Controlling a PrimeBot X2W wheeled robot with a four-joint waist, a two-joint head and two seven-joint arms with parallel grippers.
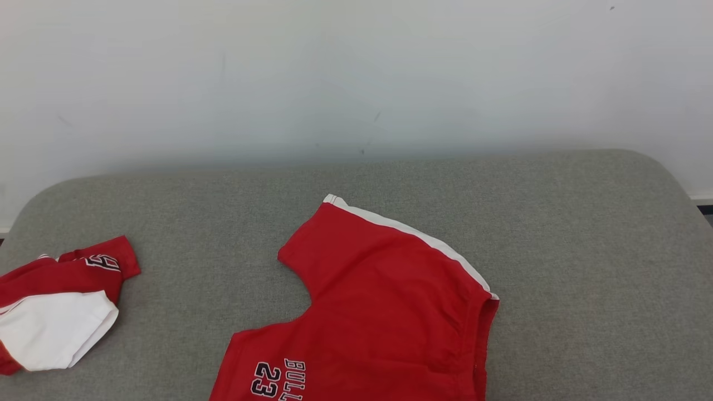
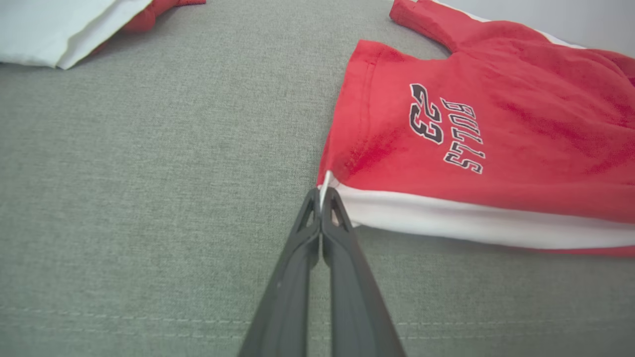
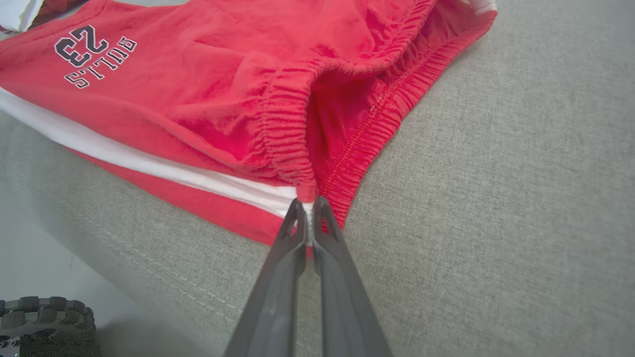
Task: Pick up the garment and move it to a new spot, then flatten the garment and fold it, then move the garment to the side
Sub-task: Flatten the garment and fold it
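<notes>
Bare indoor room, part home, part test space: a plain white wall (image 1: 356,72), lightly scuffed, rises directly behind a broad grey upholstered platform (image 1: 557,223) with rounded corners and a stitched seam (image 2: 124,317) near its edge, much like a bed or sofa seat. Red shorts (image 1: 384,312) and a second red-and-white garment (image 1: 55,317) lie on the fabric, a domestic touch. A pale skirting board (image 1: 701,199) runs along the wall at right, and a knobbly black wheel (image 3: 44,322) stands on pale floor (image 3: 30,248) beside the platform. Whether this is a home or a lab cannot be told.
</notes>
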